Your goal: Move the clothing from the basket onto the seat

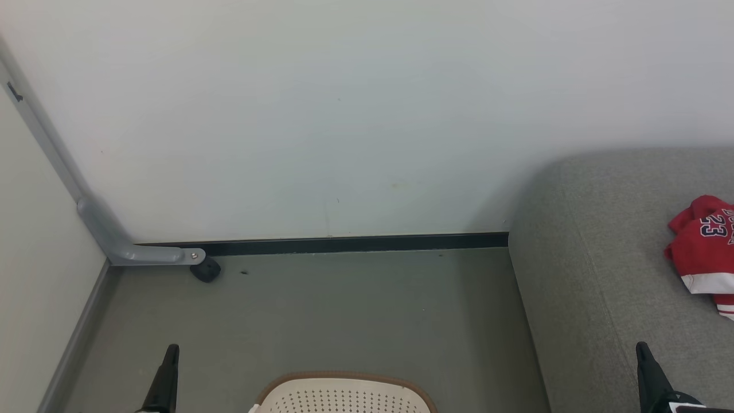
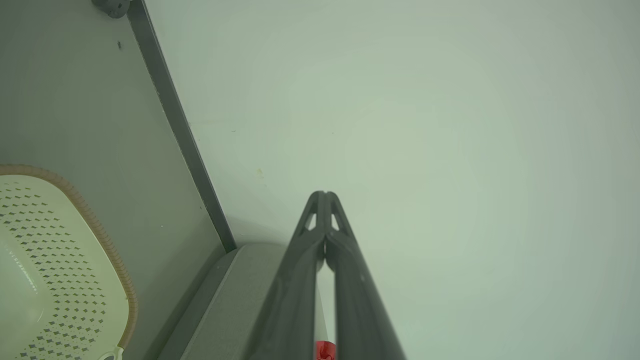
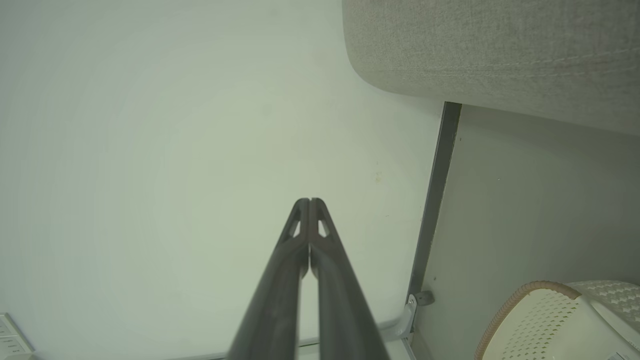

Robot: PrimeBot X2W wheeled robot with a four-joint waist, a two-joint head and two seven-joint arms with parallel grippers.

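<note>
Head view: red clothing [image 1: 704, 244] lies on the seat [image 1: 596, 275], well away from its rounded corner; the basket [image 1: 344, 396] stands on the floor [image 1: 344, 310]. Left wrist view: left gripper [image 2: 324, 196] fingers pressed together, holding nothing. Right wrist view: right gripper [image 3: 310, 202] likewise pressed together, empty

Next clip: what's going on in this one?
Nothing is being handled right now. The left gripper and right gripper are both shut and empty. A red jersey marked 23 lies on the grey seat. The basket stands on the floor beside the seat, and the part of it in view holds no clothes.
</note>
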